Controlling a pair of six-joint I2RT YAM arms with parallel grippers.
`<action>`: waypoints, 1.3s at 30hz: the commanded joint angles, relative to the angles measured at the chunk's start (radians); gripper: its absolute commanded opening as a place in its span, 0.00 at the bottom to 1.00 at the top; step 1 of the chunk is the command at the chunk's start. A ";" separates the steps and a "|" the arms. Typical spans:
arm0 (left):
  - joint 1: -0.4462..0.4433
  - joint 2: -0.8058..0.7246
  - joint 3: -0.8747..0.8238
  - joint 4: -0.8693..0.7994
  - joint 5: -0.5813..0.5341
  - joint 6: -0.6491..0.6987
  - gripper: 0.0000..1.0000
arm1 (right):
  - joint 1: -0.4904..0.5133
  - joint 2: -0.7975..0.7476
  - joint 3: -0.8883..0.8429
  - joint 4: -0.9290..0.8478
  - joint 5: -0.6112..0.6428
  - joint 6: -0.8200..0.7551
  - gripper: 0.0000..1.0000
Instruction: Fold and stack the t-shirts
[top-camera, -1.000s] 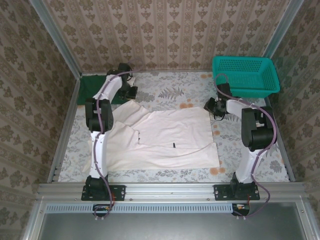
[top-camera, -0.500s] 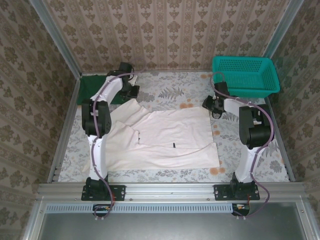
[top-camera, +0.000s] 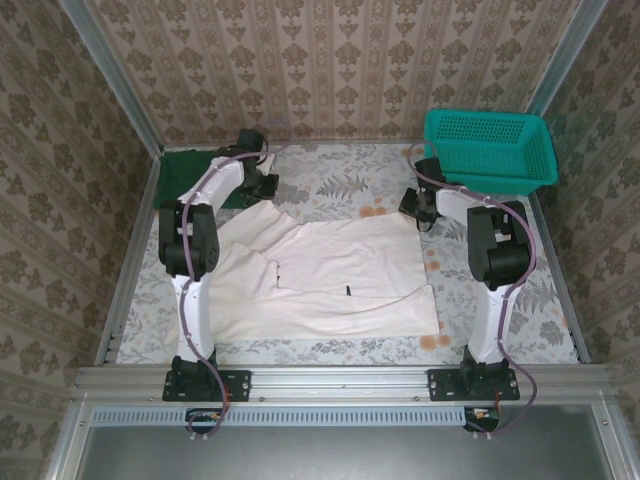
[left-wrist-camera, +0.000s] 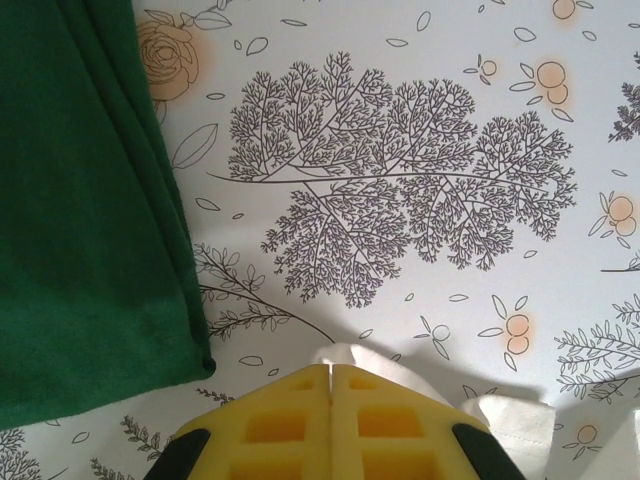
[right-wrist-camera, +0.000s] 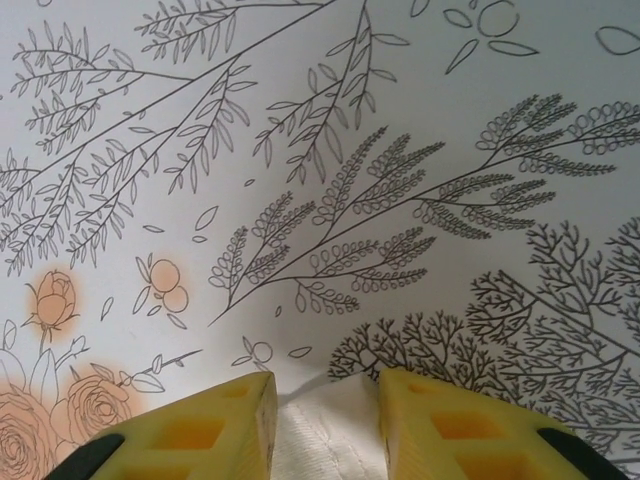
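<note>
The off-white t-shirt (top-camera: 330, 270) lies spread flat in the middle of the table, a small dark tag mark on it. The dark green t-shirt (top-camera: 185, 175) lies folded at the back left; its edge (left-wrist-camera: 80, 220) shows in the left wrist view. My left gripper (top-camera: 268, 186) is at the off-white shirt's far left corner. Its yellow fingertips (left-wrist-camera: 330, 368) are pressed together, pinching a fold of white cloth (left-wrist-camera: 500, 415). My right gripper (top-camera: 412, 208) is at the far right corner. Its jaws (right-wrist-camera: 326, 385) stand apart, with the shirt's hemmed corner (right-wrist-camera: 325, 435) lying flat between them.
A teal mesh basket (top-camera: 490, 150) stands at the back right, close behind the right arm. The floral tablecloth (top-camera: 340, 180) covers the table. Patterned walls and metal rails (top-camera: 130, 250) close in the sides and back.
The right gripper has moved back and left to the shirt's far right corner. The left arm's elbow has swung left while its gripper stayed at the far left corner.
</note>
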 joint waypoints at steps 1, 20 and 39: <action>-0.008 -0.066 -0.020 0.024 -0.005 0.023 0.00 | 0.007 0.025 0.027 -0.078 0.054 -0.018 0.33; -0.010 -0.123 -0.088 0.089 -0.020 0.019 0.00 | 0.014 0.046 0.091 -0.153 0.078 -0.026 0.00; 0.078 -0.348 -0.295 0.297 0.004 0.098 0.00 | 0.014 -0.287 -0.136 0.006 -0.053 -0.206 0.00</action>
